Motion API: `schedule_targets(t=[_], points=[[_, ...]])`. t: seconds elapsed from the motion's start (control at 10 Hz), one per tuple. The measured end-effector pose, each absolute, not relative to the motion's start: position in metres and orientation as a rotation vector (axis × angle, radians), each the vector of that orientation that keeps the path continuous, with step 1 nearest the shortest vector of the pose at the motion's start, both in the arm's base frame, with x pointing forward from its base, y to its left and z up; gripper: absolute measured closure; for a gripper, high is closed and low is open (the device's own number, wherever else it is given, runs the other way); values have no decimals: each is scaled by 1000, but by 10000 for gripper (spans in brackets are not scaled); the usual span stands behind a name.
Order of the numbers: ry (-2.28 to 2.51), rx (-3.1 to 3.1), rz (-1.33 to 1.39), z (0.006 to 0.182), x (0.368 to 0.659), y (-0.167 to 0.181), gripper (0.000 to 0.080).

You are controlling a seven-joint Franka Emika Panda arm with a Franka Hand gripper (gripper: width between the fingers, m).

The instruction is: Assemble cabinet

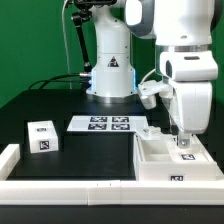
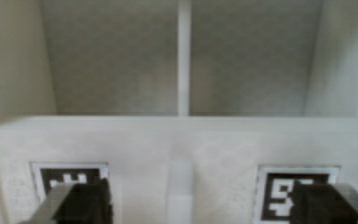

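Cabinet point(image 1: 155, 172) of white plastic rests on the black surface point(image 1: 60, 100) at the exterior view's right, near the front edge, its open compartments facing up. The Panda arm's pincer point(image 1: 184, 146) hangs straight down over the box's right-hand half in that view. Its fingers point(image 2: 78, 208) are spread wide and clamped on nothing, just above a flat surface bearing two tags point(image 2: 73, 172). The marker board point(image 1: 108, 124) lies near the arm's base. A small tagged white block point(image 1: 42, 137) stands well apart at the exterior view's left, behind a low white rail point(image 1: 60, 186).
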State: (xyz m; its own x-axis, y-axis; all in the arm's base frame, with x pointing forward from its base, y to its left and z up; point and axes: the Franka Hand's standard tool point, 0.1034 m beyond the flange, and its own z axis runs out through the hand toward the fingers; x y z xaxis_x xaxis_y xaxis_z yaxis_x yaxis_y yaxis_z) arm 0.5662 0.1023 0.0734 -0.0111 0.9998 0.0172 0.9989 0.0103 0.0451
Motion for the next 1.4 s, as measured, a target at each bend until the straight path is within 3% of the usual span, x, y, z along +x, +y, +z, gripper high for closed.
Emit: schedule_targets(t=[0.1, 0.4, 0.7, 1.2, 1.4], points=[[2203, 2196, 76, 81, 555, 104, 62], [2235, 2138, 29, 96, 493, 102, 4], [2293, 2106, 32, 77, 445, 101, 2], [2311, 2102, 23, 71, 446, 99, 2], [2477, 1922, 41, 60, 440, 93, 2]])
